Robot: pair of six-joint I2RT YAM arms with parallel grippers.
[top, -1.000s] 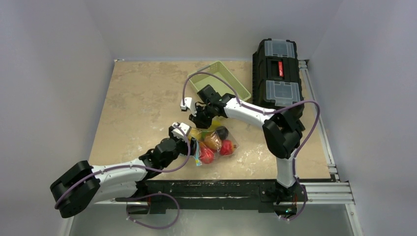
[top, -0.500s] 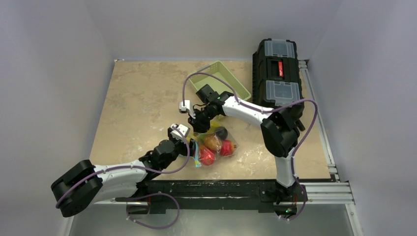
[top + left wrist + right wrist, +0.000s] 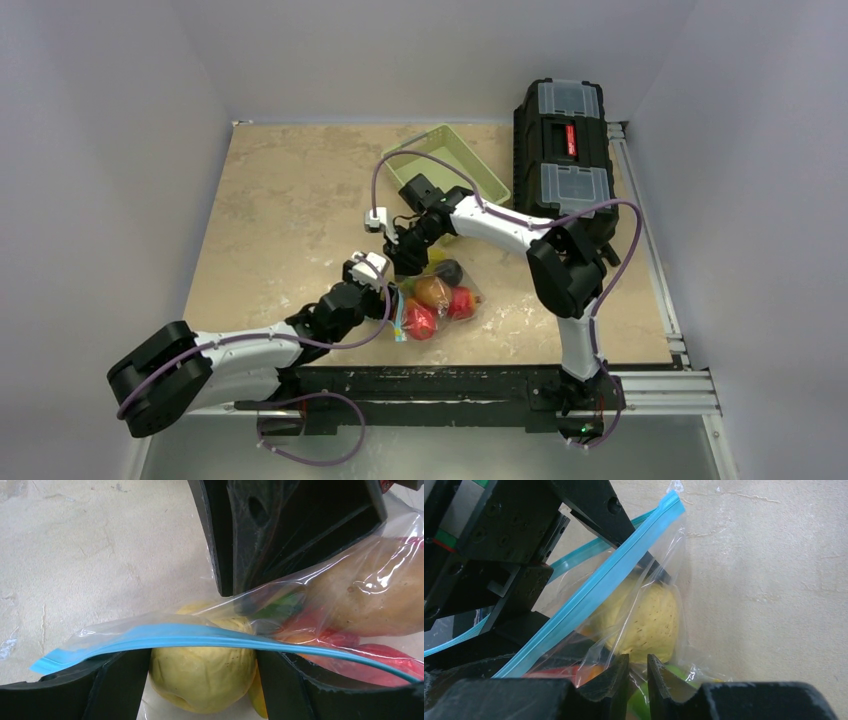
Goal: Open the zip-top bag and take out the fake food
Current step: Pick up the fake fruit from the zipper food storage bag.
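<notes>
The bag point(image 3: 440, 298) lies on the counter point(image 3: 280, 200) near its front edge, between the two tools, with the fake food point(image 3: 447, 295) inside it. It is thin, clear, soft film, so I expect it to wrinkle and slide, with no stiffness of its own. The only firm part is the blue zip strip point(image 3: 165, 636), and this is the best place to take hold. The mouth looks partly parted, because two blue lines run apart in the right wrist view. The fruits are smooth, round and probably light. A yellow fruit point(image 3: 202, 680) sits just at the mouth and may roll out.

The right tool point(image 3: 638, 666) has its fingers nearly pressed together, with no film pinched between them. The left tool point(image 3: 202, 661) is spread wide on either side of the yellow fruit; whether it touches the fruit, I cannot tell. The green basket point(image 3: 445, 160) stands further back.
</notes>
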